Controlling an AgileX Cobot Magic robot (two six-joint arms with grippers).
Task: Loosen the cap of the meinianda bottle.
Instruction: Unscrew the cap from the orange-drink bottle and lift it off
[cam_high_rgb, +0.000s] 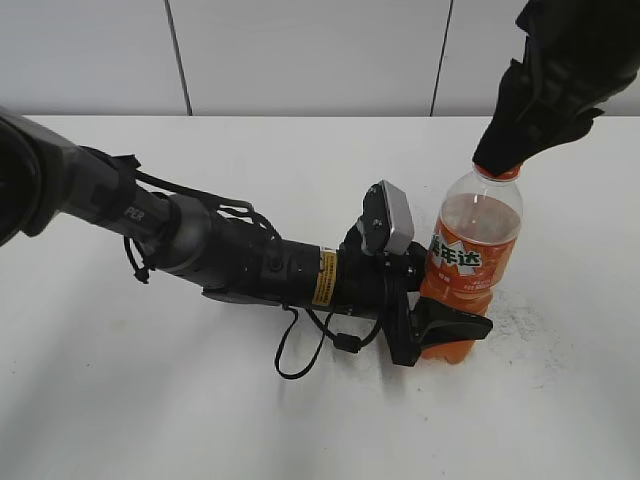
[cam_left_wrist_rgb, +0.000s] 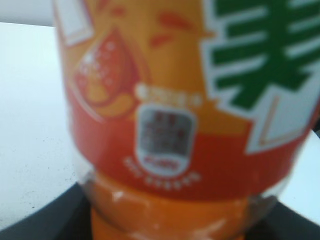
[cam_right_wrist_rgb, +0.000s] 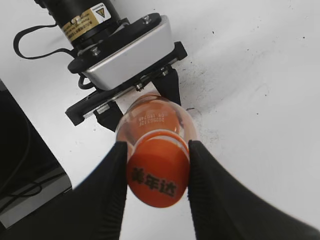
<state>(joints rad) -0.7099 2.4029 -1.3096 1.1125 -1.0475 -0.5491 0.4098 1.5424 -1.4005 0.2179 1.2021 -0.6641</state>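
The meinianda bottle (cam_high_rgb: 468, 262) stands upright on the white table, clear plastic with orange liquid and an orange label. My left gripper (cam_high_rgb: 448, 325) is shut on its lower body from the left; in the left wrist view the label (cam_left_wrist_rgb: 185, 90) fills the frame, with dark fingers at the bottom corners. My right gripper (cam_high_rgb: 505, 160) comes down from the upper right and is shut on the orange cap (cam_right_wrist_rgb: 158, 173), one black finger pressed on each side. In the exterior view the cap is hidden inside the gripper; only the orange neck ring (cam_high_rgb: 500, 173) shows.
The white table (cam_high_rgb: 150, 400) runs to a pale panelled wall (cam_high_rgb: 300, 50) behind. The left arm (cam_high_rgb: 200, 245) lies low across the middle with a loose black cable loop (cam_high_rgb: 300, 350). A dark object (cam_right_wrist_rgb: 25, 170) sits at the left edge of the right wrist view.
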